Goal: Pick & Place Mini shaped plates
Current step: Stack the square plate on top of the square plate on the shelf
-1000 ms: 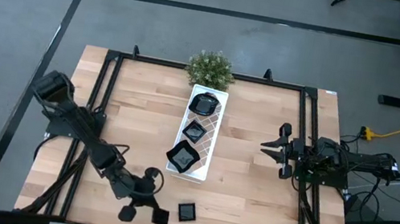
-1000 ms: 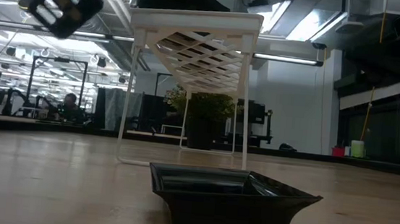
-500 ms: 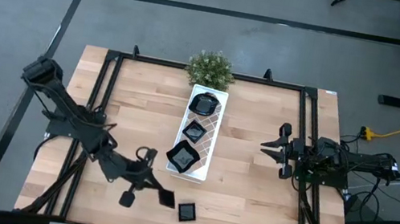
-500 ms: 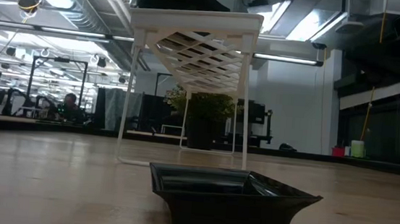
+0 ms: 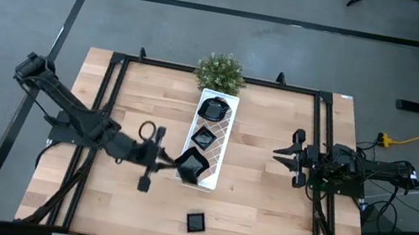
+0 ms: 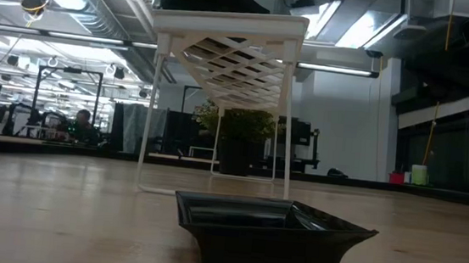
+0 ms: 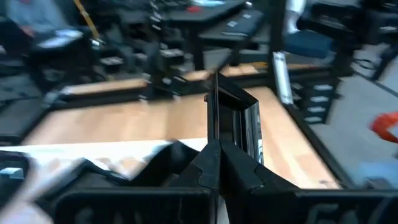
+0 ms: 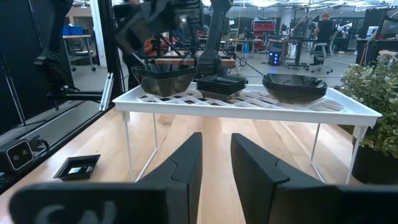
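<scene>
Mini shaped plates are my business, and one of them stands on edge, pinched between my left gripper's pressed-together fingers, its thin rim rising straight up out of the grip in the left wrist view. From above, that claw hangs just off the near left end of the white tray, beside the square dish already sitting at that end. Further along the tray lie a stack of small square plates in the middle and a rounder dish at the far end next to the potted plant. One plate is left on the bare wood of the table, nearer the front edge and well apart from the tray. The tray's long axis runs away from the front edge toward the plant, and it lies to the right of my left claw (so I judge the coming move to be a short carry rightward over the rim, then laying the plate flat on the stack in the middle of the tray). My right gripper waits at the right side, fingers apart with nothing between them, farther from the tray than the left.
</scene>
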